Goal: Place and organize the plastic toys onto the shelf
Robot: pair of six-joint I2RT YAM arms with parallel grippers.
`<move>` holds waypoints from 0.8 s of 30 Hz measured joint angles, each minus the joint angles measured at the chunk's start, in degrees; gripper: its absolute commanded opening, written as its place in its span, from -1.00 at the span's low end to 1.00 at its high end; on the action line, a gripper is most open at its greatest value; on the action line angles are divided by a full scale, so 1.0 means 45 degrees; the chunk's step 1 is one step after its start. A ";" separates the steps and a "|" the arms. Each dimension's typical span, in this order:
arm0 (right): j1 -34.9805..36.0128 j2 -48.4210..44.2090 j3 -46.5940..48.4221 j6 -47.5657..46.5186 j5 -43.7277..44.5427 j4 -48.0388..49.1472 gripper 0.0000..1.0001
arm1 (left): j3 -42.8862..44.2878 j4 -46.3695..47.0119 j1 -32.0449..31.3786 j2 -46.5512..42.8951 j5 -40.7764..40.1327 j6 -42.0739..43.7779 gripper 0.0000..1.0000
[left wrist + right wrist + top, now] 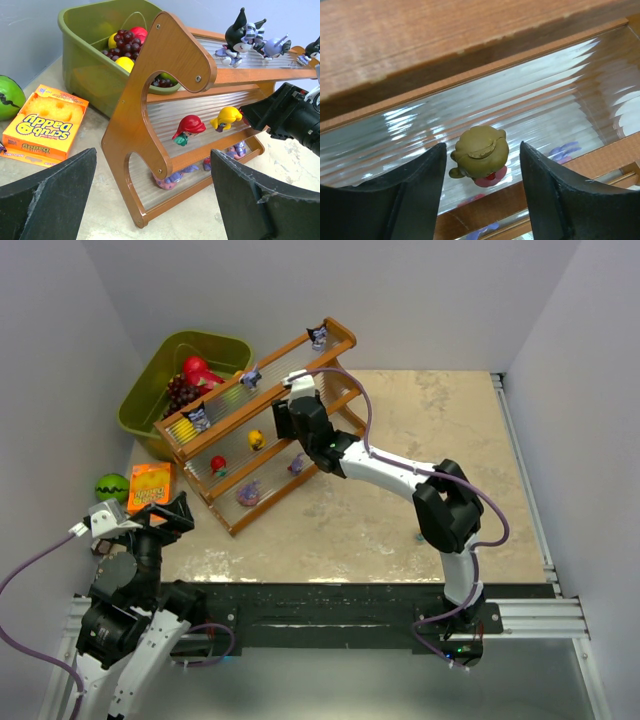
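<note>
Right pincer is hanging spread around the olive toy.
I am judging it light, hard, slippery: gripping across its round head looks safest.

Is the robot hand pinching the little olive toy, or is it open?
Open. The right gripper has a gap on each side of the olive toy, which stands by itself on the shelf.

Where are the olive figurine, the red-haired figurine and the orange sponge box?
olive figurine point(481, 146), right wrist view, its head.
red-haired figurine point(190, 125), left wrist view, its red hair.
orange sponge box point(46, 124), left wrist view, its top face.
</note>
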 measured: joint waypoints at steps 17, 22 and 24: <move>0.0000 -0.0719 -0.0432 0.0112 -0.0180 0.0019 0.58 | 0.0000 0.0000 0.0000 0.0000 0.0000 0.0000 0.99; 0.0000 -0.2103 -0.1486 0.0253 -0.0214 0.0160 0.58 | 0.0000 0.0000 0.0000 0.0000 0.0000 0.0000 0.99; 0.0000 -0.2788 -0.2137 0.0374 -0.0223 0.0296 0.58 | 0.0000 0.0000 0.0000 0.0000 -0.0005 0.0000 0.99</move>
